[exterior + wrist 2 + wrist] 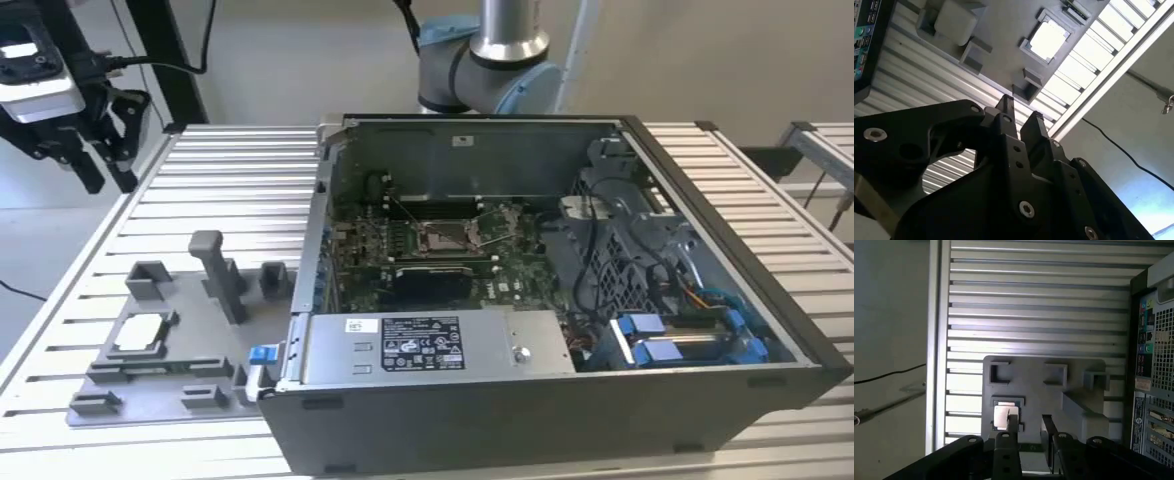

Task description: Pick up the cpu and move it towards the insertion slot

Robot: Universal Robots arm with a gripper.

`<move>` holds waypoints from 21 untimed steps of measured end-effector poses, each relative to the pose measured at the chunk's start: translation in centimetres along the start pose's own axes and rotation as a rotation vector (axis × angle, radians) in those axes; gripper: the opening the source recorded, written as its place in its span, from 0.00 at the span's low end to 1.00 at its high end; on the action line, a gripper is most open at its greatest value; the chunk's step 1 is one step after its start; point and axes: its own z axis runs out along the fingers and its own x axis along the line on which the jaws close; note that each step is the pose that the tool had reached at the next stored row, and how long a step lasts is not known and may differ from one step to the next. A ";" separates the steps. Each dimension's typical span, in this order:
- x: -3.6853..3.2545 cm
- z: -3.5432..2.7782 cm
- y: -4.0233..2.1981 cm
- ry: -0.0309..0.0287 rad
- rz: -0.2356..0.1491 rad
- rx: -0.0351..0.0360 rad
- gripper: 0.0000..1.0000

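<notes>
The cpu (140, 335) is a small silvery square lying flat in a recess of the grey tray (160, 385), at the exterior view's left on the slatted table. My gripper (111, 178) hangs high above the tray, open and holding nothing. In both wrist views the cpu (1048, 37) (1001, 416) lies beyond the black fingertips (1006, 107) (1013, 424), one of which partly covers it in the first wrist view. The insertion slot (443, 235) is a metal-framed square socket on the green motherboard inside the open computer case.
The open computer case (561, 400) fills the table's middle and right, its walls rising around the motherboard. Upright grey posts (214, 265) stand on the tray near the cpu. A black cable (1114, 145) lies on the floor past the table edge.
</notes>
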 end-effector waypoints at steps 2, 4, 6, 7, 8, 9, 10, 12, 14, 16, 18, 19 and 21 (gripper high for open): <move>0.00 0.00 0.00 0.0000 0.000 -0.0001 1.00; 0.00 0.00 0.00 0.0000 0.000 -0.0001 1.00; 0.00 0.00 0.00 0.0000 0.000 0.0000 1.00; 0.00 0.00 0.00 0.0000 0.000 0.0000 1.00; 0.00 0.00 0.00 0.0000 0.000 0.0006 1.00; 0.03 0.02 0.01 0.0002 0.000 0.0008 1.00; 0.17 0.10 0.01 0.0000 0.000 0.0008 1.00; 0.80 0.35 -0.06 -0.0001 0.000 0.0007 1.00; 1.24 0.66 -0.36 0.0000 0.000 0.0008 1.00; 1.31 1.00 -1.09 0.0000 0.000 0.0007 1.00; 1.33 1.33 -1.97 0.0001 0.000 0.0008 1.00; 1.34 1.50 -2.42 0.0000 0.000 0.0007 1.00; 1.36 1.84 -3.06 0.0002 0.000 0.0008 1.00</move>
